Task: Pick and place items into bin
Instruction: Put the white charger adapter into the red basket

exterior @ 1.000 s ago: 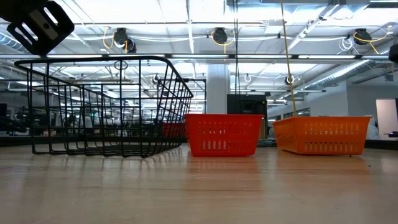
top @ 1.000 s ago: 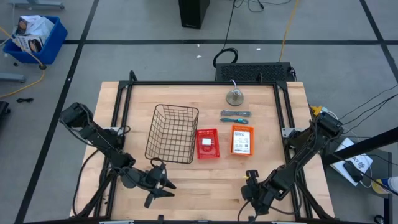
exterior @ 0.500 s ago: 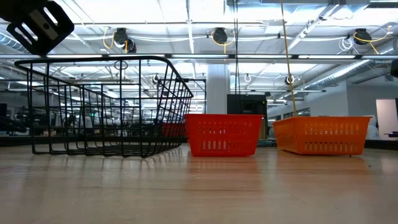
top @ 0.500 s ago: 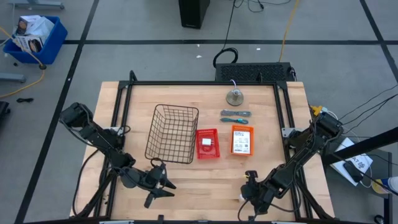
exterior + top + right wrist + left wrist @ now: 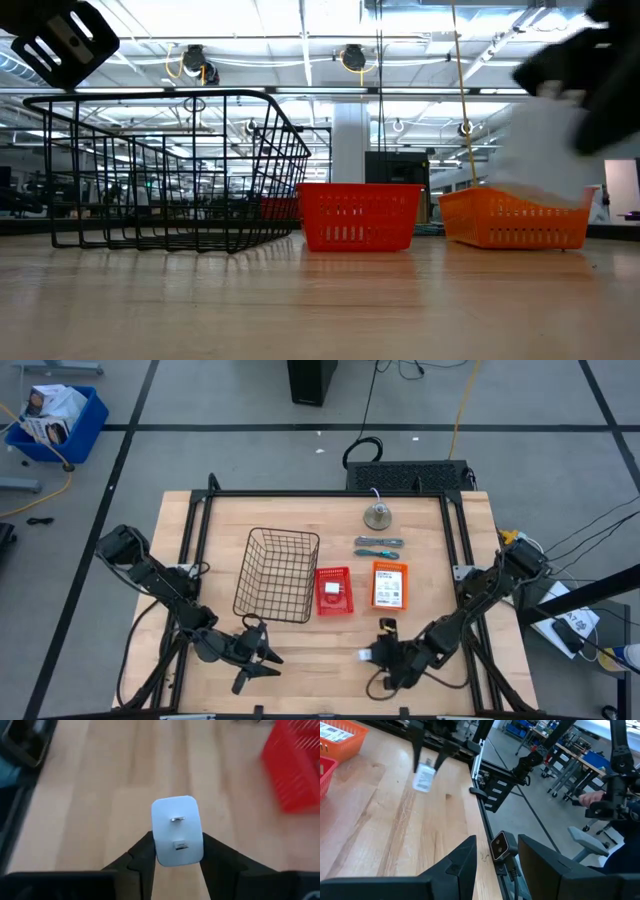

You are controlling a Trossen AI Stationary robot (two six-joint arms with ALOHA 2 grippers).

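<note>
My right gripper (image 5: 368, 654) hangs over the near middle of the table, shut on a small white block (image 5: 176, 831) with a metal prong on its face. A second white block (image 5: 333, 590) lies in the small red basket (image 5: 334, 606). Two slim blue-grey tools (image 5: 378, 546) lie side by side on the wood beyond the orange basket (image 5: 389, 567). The black wire basket (image 5: 278, 575) stands left of the red one. My left gripper (image 5: 262, 657) waits open near the table's near edge, in front of the wire basket. The pale-green strips do not show. My right gripper pinches the white block between its two fingers (image 5: 145, 851), one on each side face (image 5: 159, 851). In the left wrist view the fingers (image 5: 416, 742) come from above, pointing down, and the block (image 5: 423, 777) hangs below them, lifted clear of the table.
A round metal piece (image 5: 377, 515) sits near the far edge. The orange basket holds a labelled pack (image 5: 388, 587). Bare wood (image 5: 320, 650) lies between the two grippers along the near edge. A black frame (image 5: 320, 493) runs along the table's far and side edges.
My right gripper has moved toward the table's left along the near edge, carrying the white block, and has come into the low view at the upper right. The left arm and the baskets have kept still.
</note>
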